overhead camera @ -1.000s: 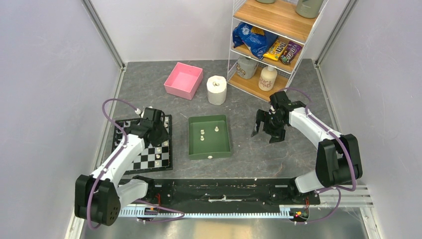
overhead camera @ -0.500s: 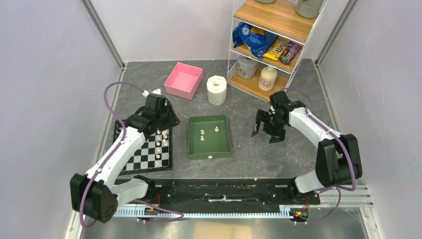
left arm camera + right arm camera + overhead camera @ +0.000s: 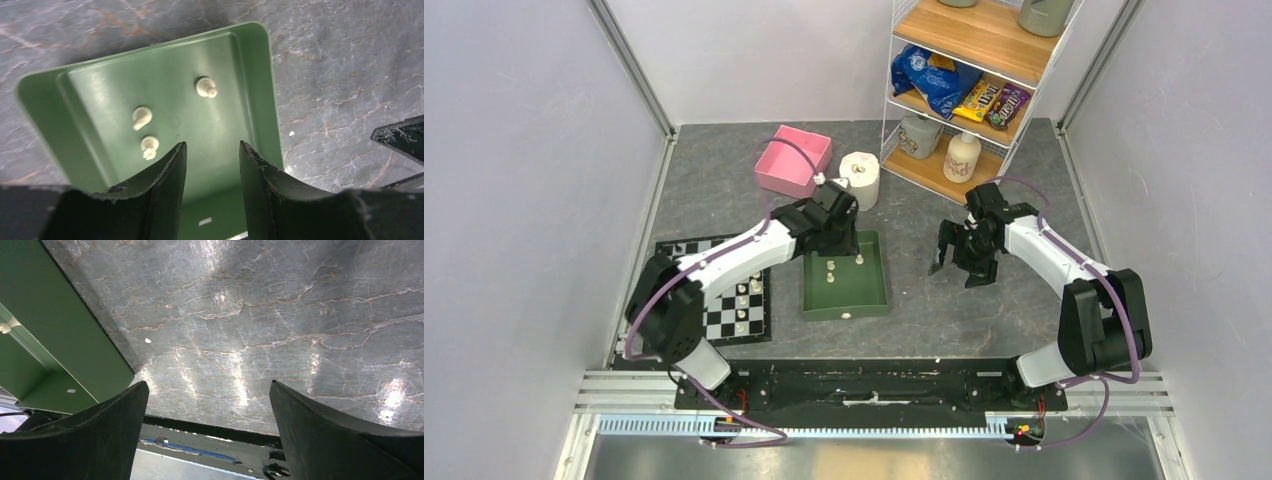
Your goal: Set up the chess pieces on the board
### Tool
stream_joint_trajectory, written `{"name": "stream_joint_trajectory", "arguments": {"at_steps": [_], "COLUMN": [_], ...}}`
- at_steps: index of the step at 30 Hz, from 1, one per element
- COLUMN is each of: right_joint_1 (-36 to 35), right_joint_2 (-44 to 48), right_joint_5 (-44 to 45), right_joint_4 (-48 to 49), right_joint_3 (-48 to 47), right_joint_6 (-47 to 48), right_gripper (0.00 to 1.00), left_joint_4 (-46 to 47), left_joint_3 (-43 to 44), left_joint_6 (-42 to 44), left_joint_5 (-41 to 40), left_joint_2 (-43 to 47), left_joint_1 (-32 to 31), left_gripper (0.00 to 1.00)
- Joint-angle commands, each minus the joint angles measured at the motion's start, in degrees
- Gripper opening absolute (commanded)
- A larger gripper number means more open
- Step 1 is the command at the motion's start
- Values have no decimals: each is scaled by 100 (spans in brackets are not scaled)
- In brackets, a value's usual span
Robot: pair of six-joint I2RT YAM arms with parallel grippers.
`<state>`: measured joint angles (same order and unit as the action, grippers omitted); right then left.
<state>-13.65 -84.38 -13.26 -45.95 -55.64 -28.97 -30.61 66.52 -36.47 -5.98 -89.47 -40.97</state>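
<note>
At the left of the bench we see the board lying flat, with the left arm crossing above it. A few chess pieces stand on its right-hand columns. They look upright, long axis vertical, though they are too small for us to be sure.

Right of the board sits the green tray. The left claw hovers over its far edge, fingers spread a little with nothing between them. Three more pieces sit on the tray floor, apparently upright. All three lie nearer than the claw and apart from it. In the wrist view, two of them are just left of the left fingertip and one is beyond the tips. A fourth white speck lies at the tray's near wall, and we cannot tell which way it points.

Further right, the right claw hangs over bare bench just beside the tray. Its fingers are spread wide, it grips nothing, and it is well apart from every piece.
</note>
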Motion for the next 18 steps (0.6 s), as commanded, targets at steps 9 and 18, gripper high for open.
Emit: {"name": "stream_joint_trajectory", "arguments": {"at_steps": [9, 18], "right_joint_1": [21, 24], "right_joint_2": [53, 40], "right_joint_5": [27, 44], "right_joint_4": [60, 61], "right_joint_3": [5, 33], "right_joint_6": [67, 67], "right_gripper": [99, 99], "left_joint_4": [328, 5], "left_joint_3": [1108, 1069], "left_joint_6": [-115, -115], "left_joint_5": [-250, -691], "left_joint_2": [-1406, -1571], "left_joint_1": [-385, -379], "left_gripper": [49, 47]}}
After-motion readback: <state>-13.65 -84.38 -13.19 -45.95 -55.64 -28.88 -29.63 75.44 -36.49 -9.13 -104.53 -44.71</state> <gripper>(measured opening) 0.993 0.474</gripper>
